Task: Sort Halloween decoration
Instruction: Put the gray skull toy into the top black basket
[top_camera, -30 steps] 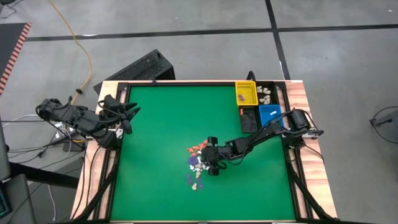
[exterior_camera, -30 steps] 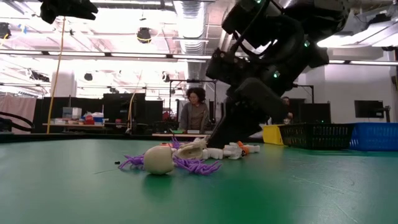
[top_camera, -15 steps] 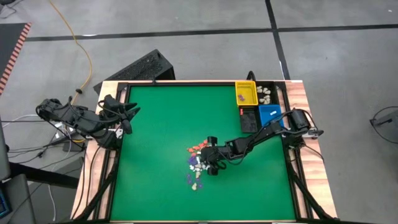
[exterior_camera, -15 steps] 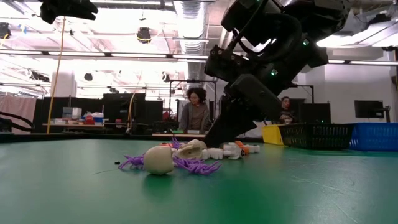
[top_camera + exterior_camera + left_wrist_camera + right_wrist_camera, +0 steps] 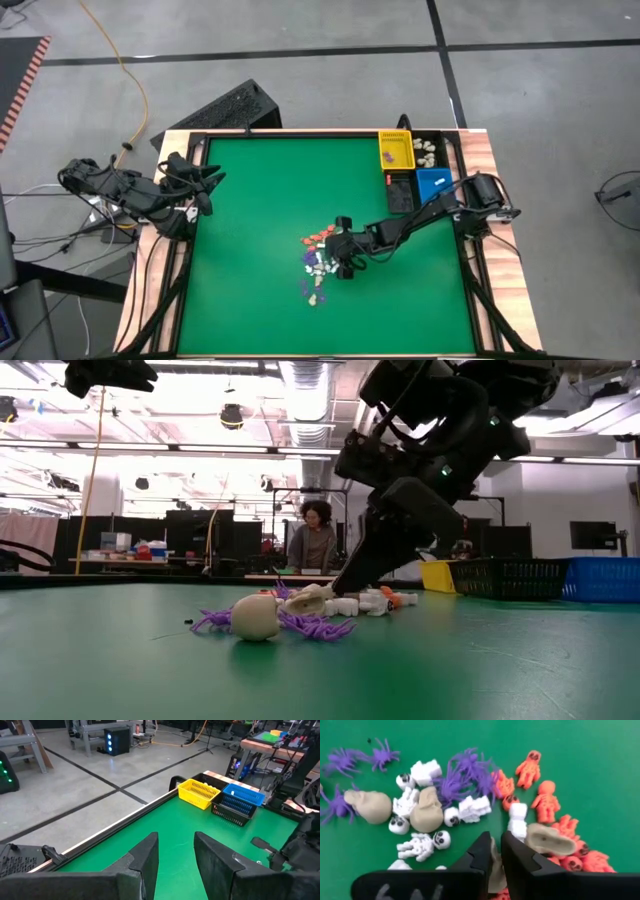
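Note:
The Halloween decoration is a loose pile of tiny trinkets (image 5: pixel 316 262) lying on the green table near its middle: purple spiders, cream skulls and skeletons, orange skeletons (image 5: pixel 470 795). In the low view the pile (image 5: pixel 290 615) rests on the mat. My right gripper (image 5: pixel 344 264) reaches down into the pile's right side (image 5: pixel 338 590), with its fingers (image 5: pixel 496 842) nearly together around a cream piece. My left gripper (image 5: pixel 205 185) waits open above the table's left far corner (image 5: pixel 175 845). My right gripper pinches a small cream trinket (image 5: pixel 495 867) between its two fingers, coming down at a slant from the table's right. The fingers hide most of the piece. It sits among the orange and cream pieces at the pile's edge; whether it is lifted off the mat I cannot tell.
At the far right corner stand a yellow bin (image 5: pixel 395 150), a blue bin (image 5: pixel 435 183), a black bin (image 5: pixel 400 193) and another one holding cream pieces (image 5: pixel 428 150). Bare green mat (image 5: pixel 250 220) lies around the pile. A person (image 5: pixel 313 545) stands in the room beyond.
My right arm has shifted slightly toward the table's right, while its fingertips have stayed at the pile's right side. The pile itself has not visibly moved.

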Available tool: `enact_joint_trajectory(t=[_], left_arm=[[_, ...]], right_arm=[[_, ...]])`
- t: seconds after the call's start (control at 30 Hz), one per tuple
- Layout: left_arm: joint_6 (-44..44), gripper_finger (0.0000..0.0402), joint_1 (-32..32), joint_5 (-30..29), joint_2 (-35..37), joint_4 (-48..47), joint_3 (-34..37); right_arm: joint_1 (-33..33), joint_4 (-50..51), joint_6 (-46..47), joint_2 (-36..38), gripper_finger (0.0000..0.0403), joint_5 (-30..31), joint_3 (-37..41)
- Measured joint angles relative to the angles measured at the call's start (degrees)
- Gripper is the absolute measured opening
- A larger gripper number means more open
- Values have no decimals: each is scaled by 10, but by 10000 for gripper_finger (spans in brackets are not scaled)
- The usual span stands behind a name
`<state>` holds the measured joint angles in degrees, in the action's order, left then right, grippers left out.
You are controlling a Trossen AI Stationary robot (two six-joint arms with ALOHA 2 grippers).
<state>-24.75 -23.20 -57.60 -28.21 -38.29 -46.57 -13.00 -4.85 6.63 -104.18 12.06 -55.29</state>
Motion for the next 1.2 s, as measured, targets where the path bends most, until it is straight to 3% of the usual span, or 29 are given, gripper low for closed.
enact_joint_trajectory(t=[0.27,0.7,1.2], left_arm=[[0,114,0,0,0,0,0],[1,114,0,0,0,-2,0],[0,114,0,4,0,-14,0]], right_arm=[[7,4,-30,37,9,2,-1],[66,66,-72,80,9,15,-2],[241,157,-131,157,9,18,10]])
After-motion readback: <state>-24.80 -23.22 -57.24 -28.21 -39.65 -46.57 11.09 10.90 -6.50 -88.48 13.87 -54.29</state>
